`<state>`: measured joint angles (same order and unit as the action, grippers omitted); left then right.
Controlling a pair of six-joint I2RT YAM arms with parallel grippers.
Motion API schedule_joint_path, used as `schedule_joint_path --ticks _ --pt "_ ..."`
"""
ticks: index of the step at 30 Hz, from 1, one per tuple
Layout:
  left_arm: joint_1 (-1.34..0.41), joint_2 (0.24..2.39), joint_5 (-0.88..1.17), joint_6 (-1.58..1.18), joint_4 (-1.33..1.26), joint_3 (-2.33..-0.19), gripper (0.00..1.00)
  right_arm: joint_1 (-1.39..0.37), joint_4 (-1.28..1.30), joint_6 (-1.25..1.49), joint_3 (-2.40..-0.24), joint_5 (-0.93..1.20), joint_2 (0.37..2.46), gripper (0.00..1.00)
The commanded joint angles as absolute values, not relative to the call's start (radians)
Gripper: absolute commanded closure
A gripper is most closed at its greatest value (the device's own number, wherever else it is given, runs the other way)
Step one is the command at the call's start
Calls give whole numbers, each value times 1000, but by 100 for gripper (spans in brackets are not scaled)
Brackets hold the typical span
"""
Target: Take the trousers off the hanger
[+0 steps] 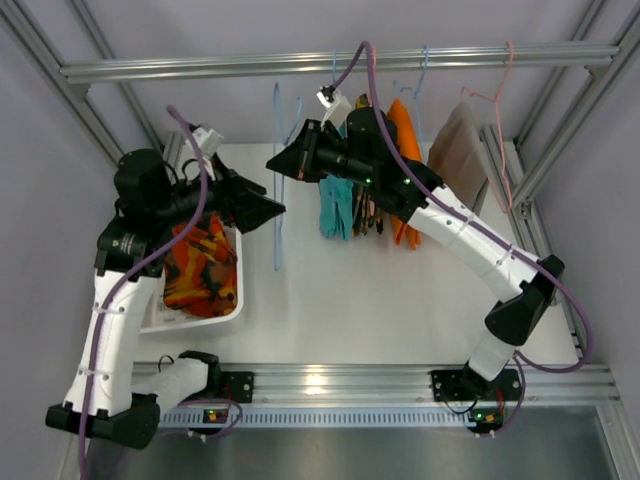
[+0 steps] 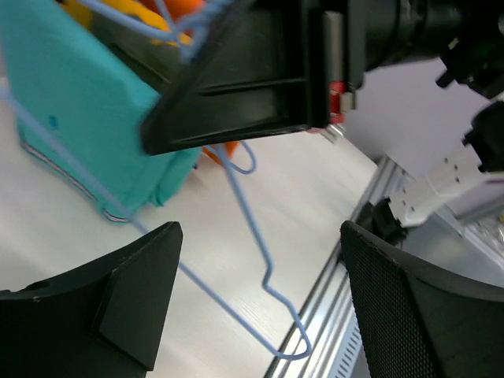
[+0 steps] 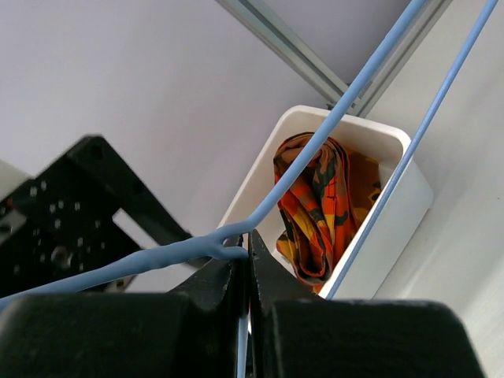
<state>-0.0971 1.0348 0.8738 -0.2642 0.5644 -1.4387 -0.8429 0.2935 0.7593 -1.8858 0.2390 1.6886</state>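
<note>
My right gripper [image 1: 276,160] [image 3: 246,240] is shut on the twisted neck of a blue wire hanger [image 1: 277,240] [image 3: 346,98] that hangs bare below the rail. My left gripper [image 1: 272,208] [image 2: 260,236] stands open around the hanger's lower wire [image 2: 268,268], with its fingers not touching it. Just right of the hanger hang the teal trousers [image 1: 337,205] [image 2: 79,94]. I cannot tell which hanger they hang from. The patterned orange, red and yellow trousers [image 1: 200,262] [image 3: 323,205] lie crumpled in a white bin [image 1: 238,285] [image 3: 394,213] at the left.
An orange garment [image 1: 405,140] and a beige one [image 1: 460,150] hang on other hangers from the metal rail [image 1: 200,68], right of the teal trousers. Aluminium frame posts stand at both sides, and a frame bar [image 1: 400,378] runs along the near table edge.
</note>
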Motion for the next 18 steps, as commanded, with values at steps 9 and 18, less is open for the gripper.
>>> schedule_joint_path --ticks 9,18 --pt "-351 1077 694 -282 510 -1410 35 -867 293 718 -1913 209 1657 100" --pt "-371 1069 681 -371 416 -1350 67 -865 273 721 -1875 239 1629 100"
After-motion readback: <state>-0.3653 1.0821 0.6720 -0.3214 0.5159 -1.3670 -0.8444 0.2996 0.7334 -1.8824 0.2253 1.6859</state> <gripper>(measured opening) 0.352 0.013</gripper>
